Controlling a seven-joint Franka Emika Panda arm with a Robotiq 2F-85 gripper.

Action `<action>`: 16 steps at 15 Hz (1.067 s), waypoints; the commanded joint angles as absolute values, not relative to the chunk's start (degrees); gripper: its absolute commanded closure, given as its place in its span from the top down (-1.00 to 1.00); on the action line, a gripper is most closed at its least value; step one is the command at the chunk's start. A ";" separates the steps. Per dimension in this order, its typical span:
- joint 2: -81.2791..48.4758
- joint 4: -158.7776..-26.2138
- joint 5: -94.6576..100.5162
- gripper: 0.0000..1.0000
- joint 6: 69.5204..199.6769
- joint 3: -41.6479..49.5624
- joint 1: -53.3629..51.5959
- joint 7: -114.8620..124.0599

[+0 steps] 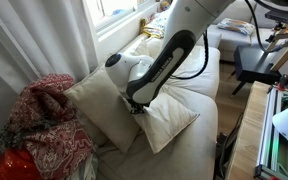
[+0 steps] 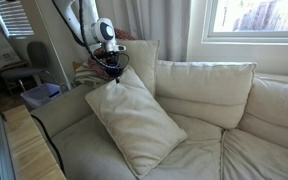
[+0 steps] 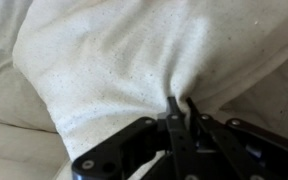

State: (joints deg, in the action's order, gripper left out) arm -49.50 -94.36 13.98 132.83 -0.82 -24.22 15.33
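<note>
My gripper [image 3: 181, 104] is shut on a pinched fold of a cream pillow [image 3: 114, 70]. In both exterior views the gripper [image 1: 137, 106] [image 2: 109, 73] holds the pillow [image 1: 169, 118] [image 2: 134, 120] by its upper corner. The pillow stands tilted on the seat of a beige sofa [image 2: 214, 90], and its lower corner rests on the cushion. Another cream pillow [image 1: 99, 105] lies right behind it in an exterior view.
A red patterned blanket [image 1: 44, 125] is heaped on the sofa arm beside the pillows. A window [image 2: 249, 15] and curtains [image 1: 34, 40] are behind the sofa. A wooden table edge [image 2: 24, 140] and a desk with equipment [image 1: 274, 60] stand near the sofa.
</note>
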 commanded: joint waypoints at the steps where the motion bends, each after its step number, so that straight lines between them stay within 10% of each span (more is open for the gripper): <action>1: -43.78 -101.22 14.71 -0.95 129.70 -3.67 -20.27 4.37; 16: -40.11 -108.80 16.34 -0.95 116.21 -13.12 -14.50 -28.71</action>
State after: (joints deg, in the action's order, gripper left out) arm -40.13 -107.36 14.40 119.47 -11.20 -15.21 -23.87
